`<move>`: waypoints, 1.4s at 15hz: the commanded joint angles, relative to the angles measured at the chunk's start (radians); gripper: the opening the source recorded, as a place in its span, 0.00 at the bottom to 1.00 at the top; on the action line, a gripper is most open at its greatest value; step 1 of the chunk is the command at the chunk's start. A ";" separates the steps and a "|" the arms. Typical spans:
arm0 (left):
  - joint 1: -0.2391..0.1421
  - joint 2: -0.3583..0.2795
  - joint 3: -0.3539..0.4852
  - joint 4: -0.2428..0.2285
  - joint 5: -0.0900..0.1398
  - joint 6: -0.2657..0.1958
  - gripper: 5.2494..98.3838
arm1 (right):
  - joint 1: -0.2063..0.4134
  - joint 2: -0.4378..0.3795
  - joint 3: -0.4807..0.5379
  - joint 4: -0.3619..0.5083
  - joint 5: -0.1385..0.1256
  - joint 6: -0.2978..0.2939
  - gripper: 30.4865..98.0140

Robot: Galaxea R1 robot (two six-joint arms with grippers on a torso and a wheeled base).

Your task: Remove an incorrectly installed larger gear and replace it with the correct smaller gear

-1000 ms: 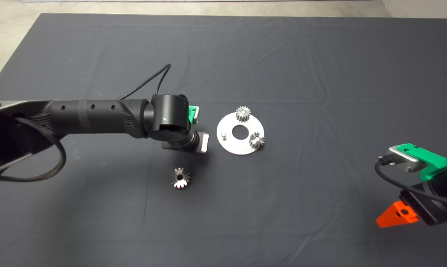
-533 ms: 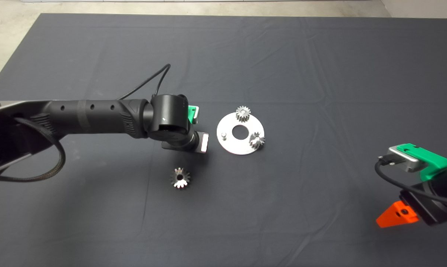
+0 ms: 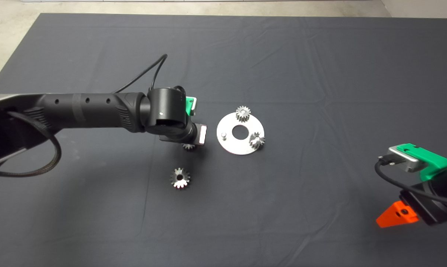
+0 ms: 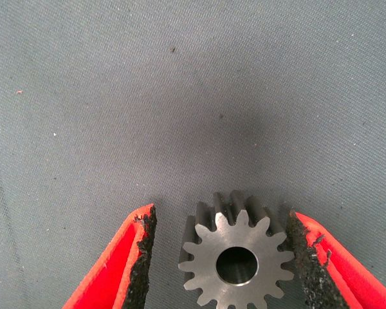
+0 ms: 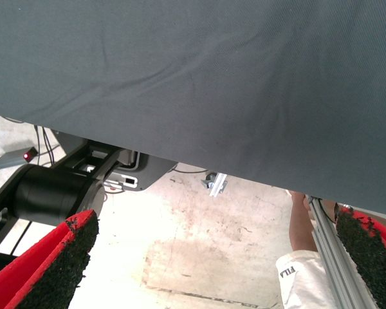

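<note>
Our left end effector (image 4: 222,257) hangs over the dark mat (image 3: 319,74) on the desk, just at 9 o'clock of the round metal plate (image 3: 230,146). Its fingers (image 4: 132,270) are spread apart with the smaller gear (image 4: 237,261) sitting between them; we see a gap on one side, while the other pad looks right up against the teeth, so no firm grip from what we can tell. From above, only a sliver of that gear (image 3: 188,147) peeks out under the wrist. The larger gear (image 3: 179,178) lies flat on the mat at roughly 7 o'clock from the plate, apart from everything. Two more small gears (image 3: 243,112) sit on the plate at 12 and 4 o'clock, plus a bare pin (image 3: 224,135) at 9. Our right end effector (image 5: 212,257) waits at the lower right edge, fingers wide apart, holding nothing.
</note>
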 commanded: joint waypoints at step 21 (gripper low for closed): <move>-0.011 0.015 0.039 0.006 0.054 -0.032 0.49 | 0.021 0.000 0.007 0.039 -0.103 -0.003 1.00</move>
